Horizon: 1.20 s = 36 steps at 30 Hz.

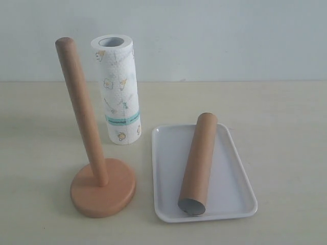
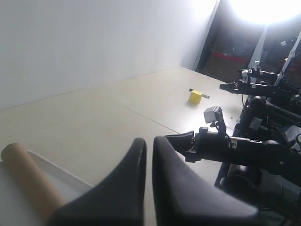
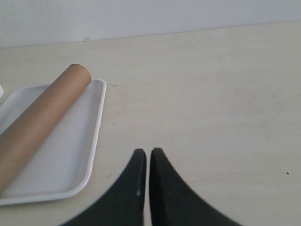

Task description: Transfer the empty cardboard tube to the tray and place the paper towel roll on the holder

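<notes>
The left gripper [image 2: 148, 141] had its two black fingers pressed together with nothing between them. It hung above the pale counter [image 1: 286, 127], clear of the task's things. The right gripper [image 3: 147, 151] was pressed together and empty as well, hovering over bare counter just right of the tray. Neither showed in the exterior view, so both arms seemed to be parked back, probably between steps.

The flat white rectangular plastic tray [image 1: 240, 199] lay on the right of the scene. Left of it stood the light-brown wooden holder [image 1: 102, 194], with a round disc base and a tall dowel. The dowel was bare, which left it free to take the roll.

The thick white paper towel roll [image 1: 118, 92], printed with small yellow cartoons and a teal band, stood on end just beyond the holder. Its hollow core faced up, an orientation that would suit lifting it and threading it down over the dowel.

The long plain brown cardboard tube [image 1: 198, 161] lay lengthwise in the tray. Its grey open end sat at the near rim and its far end leaned on the far rim, so the raised edge likely kept it from rolling off. That half of the task looked finished; the roll was not yet on the holder.
</notes>
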Each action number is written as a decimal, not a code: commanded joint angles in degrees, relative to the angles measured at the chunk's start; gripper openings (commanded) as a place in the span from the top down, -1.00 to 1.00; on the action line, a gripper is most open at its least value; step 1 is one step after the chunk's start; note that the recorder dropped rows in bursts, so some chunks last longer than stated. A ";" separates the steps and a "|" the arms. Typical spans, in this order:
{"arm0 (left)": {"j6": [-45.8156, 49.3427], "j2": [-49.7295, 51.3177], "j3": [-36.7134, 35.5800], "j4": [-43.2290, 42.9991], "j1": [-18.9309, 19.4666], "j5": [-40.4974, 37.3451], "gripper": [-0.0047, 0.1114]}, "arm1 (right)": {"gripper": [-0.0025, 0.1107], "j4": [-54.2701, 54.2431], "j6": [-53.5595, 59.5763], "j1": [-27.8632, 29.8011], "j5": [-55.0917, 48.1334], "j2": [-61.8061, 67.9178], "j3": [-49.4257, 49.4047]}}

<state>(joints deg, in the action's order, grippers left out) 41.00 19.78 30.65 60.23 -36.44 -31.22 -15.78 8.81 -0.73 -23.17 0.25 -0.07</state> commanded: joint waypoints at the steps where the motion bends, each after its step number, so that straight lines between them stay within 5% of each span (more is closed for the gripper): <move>1: 0.20 -0.99 -0.20 -0.05 -0.20 -0.26 0.85 | 0.91 -0.06 0.12 0.15 0.17 -0.25 0.07; 13: 0.20 -2.43 -0.20 -0.05 0.50 -0.36 0.85 | 0.91 -0.06 0.12 0.15 0.17 -0.25 0.07; 27: 6.53 -18.46 -8.29 -16.80 26.30 10.34 0.85 | 0.91 -0.06 0.12 0.15 0.17 -0.25 0.07; 36: 2.50 -19.61 -19.38 -16.35 31.40 18.59 0.85 | 0.91 -0.06 0.12 0.15 0.17 -0.25 0.07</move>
<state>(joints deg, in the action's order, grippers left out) 45.01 0.73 13.12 43.53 -5.79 -15.41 -15.78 8.81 -0.73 -23.17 0.25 -0.07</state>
